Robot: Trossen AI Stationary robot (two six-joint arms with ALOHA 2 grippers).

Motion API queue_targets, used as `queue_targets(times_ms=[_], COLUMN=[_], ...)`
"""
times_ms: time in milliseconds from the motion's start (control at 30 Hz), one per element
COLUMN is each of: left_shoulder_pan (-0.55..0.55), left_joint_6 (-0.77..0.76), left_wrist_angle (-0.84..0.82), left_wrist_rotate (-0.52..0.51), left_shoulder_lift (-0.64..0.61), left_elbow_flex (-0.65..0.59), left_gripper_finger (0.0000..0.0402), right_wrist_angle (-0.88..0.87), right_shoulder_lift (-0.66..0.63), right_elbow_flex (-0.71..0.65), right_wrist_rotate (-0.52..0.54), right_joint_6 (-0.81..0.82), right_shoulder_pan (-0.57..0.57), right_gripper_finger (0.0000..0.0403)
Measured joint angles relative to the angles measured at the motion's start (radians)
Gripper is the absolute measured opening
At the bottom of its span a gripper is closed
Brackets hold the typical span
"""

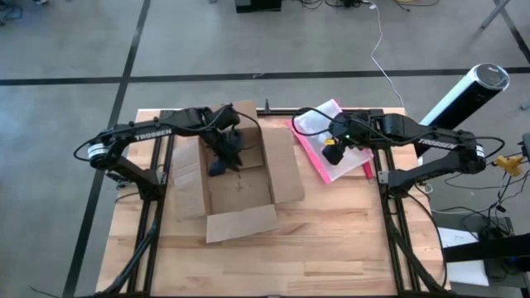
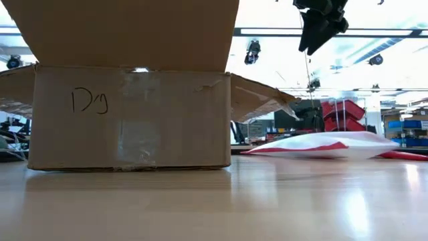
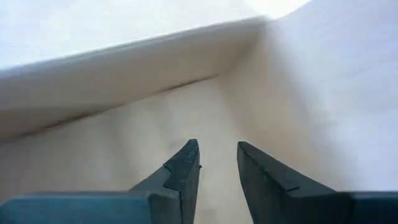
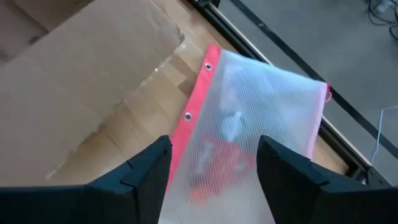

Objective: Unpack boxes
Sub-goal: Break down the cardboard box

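The brown cardboard box [image 1: 242, 189] stands on the wooden table left of centre, with its flaps spread outward; the low view shows its near wall [image 2: 130, 114] with tape and handwriting. My left gripper [image 1: 219, 165] reaches down inside the box, and its fingers [image 3: 217, 158] are a little apart above the bare box floor with nothing between them. A translucent pouch with a pink edge [image 1: 318, 122] lies flat on the table right of the box. My right gripper [image 1: 331, 154] hangs open well above the pouch [image 4: 249, 118], clear of it [image 2: 321, 27].
Bare wooden table [image 1: 273, 265] lies in front of the box and pouch. The box's right flap [image 4: 81, 81] reaches toward the pouch. A white and black cylinder [image 1: 464, 93] stands beyond the table's far right corner. Dark frame rails [image 1: 389, 207] run along the table's sides.
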Motion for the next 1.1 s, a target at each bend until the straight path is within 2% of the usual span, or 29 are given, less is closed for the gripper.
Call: queue_targets(times_ms=[67, 133, 267, 400, 533, 667, 733, 900, 1000, 1100], left_shoulder_pan=[-0.012, -0.041, -0.137, -0.234, -0.300, -0.353, -0.378, -0.396, -0.396, -0.399], left_joint_6=[-0.056, -0.082, -0.067, -0.078, -0.153, -0.287, -0.348, -0.488, -0.568, -0.602], left_wrist_angle=[-0.025, -0.071, -0.157, -0.156, -0.107, 0.031, 0.105, 0.235, 0.326, 0.394], left_wrist_rotate=[0.116, 0.161, 0.155, 0.153, 0.153, 0.148, 0.117, -0.052, -0.082, -0.087], left_shoulder_lift=[-0.001, -0.001, -0.001, -0.002, 0.001, 0.002, 0.002, 0.002, 0.002, 0.003], left_elbow_flex=[0.000, 0.000, 0.000, -0.013, -0.040, -0.115, -0.166, -0.296, -0.365, -0.413], left_gripper_finger=[0.0108, 0.0120, 0.0149, 0.0182, 0.0220, 0.0256, 0.0269, 0.0282, 0.0277, 0.0254], right_wrist_angle=[0.001, 0.002, 0.004, 0.004, 0.004, 0.005, 0.005, 0.026, 0.058, 0.071], right_shoulder_lift=[0.003, 0.008, 0.010, 0.010, 0.011, 0.011, 0.011, 0.011, 0.011, 0.011], right_elbow_flex=[0.000, 0.000, 0.000, 0.000, 0.000, 0.000, 0.000, 0.000, 0.000, 0.000], right_wrist_rotate=[0.000, 0.000, 0.000, 0.001, 0.001, 0.001, 0.001, 0.000, -0.001, -0.001], right_joint_6=[-0.001, -0.001, -0.010, -0.016, -0.016, -0.016, -0.016, -0.029, -0.043, -0.045], right_shoulder_pan=[0.000, 0.000, 0.000, 0.000, 0.000, 0.000, 0.000, 0.000, 0.000, 0.000], right_gripper_finger=[0.0207, 0.0207, 0.0208, 0.0209, 0.0211, 0.0206, 0.0205, 0.0204, 0.0204, 0.0204])
